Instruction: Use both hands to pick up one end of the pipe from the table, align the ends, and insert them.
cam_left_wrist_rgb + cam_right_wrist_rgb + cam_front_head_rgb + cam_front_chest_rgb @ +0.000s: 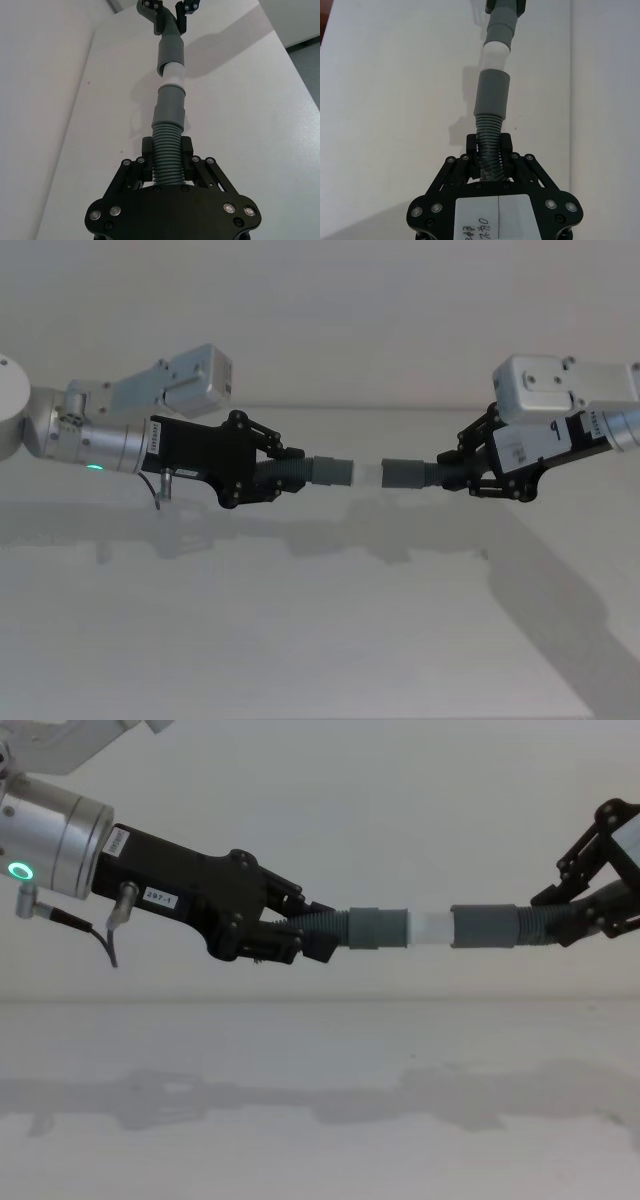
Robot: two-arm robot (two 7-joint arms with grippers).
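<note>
Held above the counter (pixel 320 640), the left gripper (pixel 290 468) clenched the plug-tipped hose (pixel 300 472) and the right gripper (pixel 462 472) the socket hose (pixel 415 473), ends aligned mid-insertion, which likely needed a straight push together.

Left gripper (pixel 318 945) side label: "297-1", white sticker on its black body;
Right gripper (pixel 452 476) body label: handwritten "9", white sticker just behind the fingers (pixel 470 432); writing under it unreadable
</note>
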